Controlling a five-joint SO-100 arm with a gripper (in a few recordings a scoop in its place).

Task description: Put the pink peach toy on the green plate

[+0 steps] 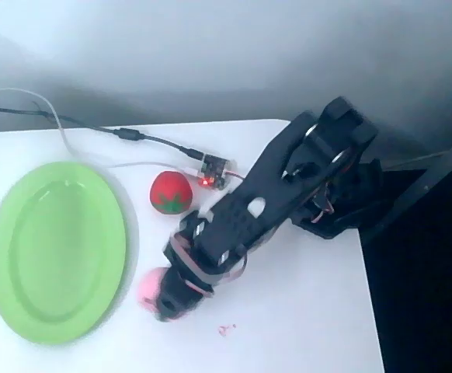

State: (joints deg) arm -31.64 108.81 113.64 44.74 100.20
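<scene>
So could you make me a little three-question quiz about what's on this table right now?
1. True or false: the small round pink peach toy already lies on the large oval light-green plastic plate.
2. Which thing lies nearest the small circuit board with the red light? A) the plate B) the round red toy with a green leaf mark C) the peach toy
3. Fill in: the black arm's gripper is down at the ______ toy.

Key: 1 false, it lies on the white table beside the plate's rim; 2 B; 3 pink peach. Whether the jaws are closed on it cannot be told.
</scene>
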